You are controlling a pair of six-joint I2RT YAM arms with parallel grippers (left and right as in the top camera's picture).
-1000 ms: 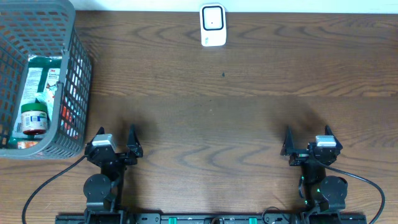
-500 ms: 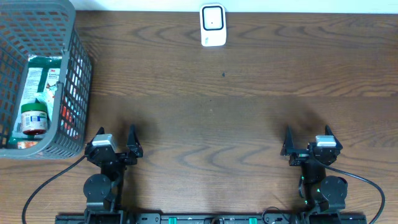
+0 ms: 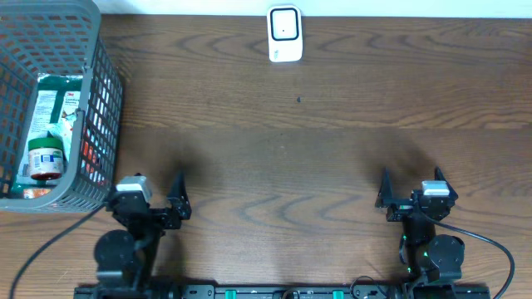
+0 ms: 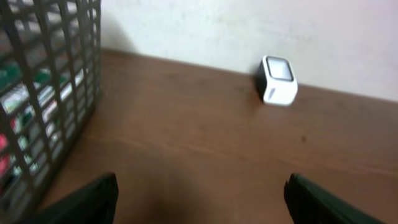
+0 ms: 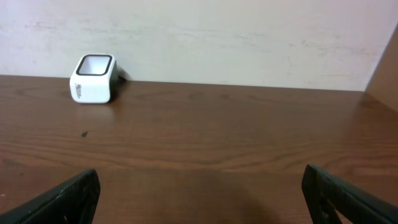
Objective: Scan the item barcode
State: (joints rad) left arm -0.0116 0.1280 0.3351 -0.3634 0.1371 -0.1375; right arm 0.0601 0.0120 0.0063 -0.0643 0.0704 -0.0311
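items in basket, both grippers open & empty

the goods to be scanned are found inside the grey mesh basket point(image 3: 104, 108) at the far-left edge of the table point(image 3: 316, 149): a small jar point(image 3: 45, 158) w/ a green lid is seen lying nr the bottom, and a green-and-white packet point(image 3: 56, 104) is seen behind it. other bits are crowded in too, but they cannot be told apart through the mesh. no barcode can be made out from any view.

the white scanner point(image 3: 284, 33) is stood at the back-centre edge by the wall point(image 5: 199, 37), its window turned up and fwd, prob so that an item can be held over it from either side.

the left gripper point(image 3: 154, 189) is rising at the front edge, just beside the basket's near corner; its fingers are spread wide w/ nothing between them. in the left wrist view the basket wall is seen close on the left. it is judged the likelier arm for the pick, being nearest.

the right gripper point(image 3: 411, 178) is parked at the front right, well apart from basket and scanner, jaws fully apart and empty. its wrist cam is faced at the scanner.

task is judged not yet begun: no item has been lifted.
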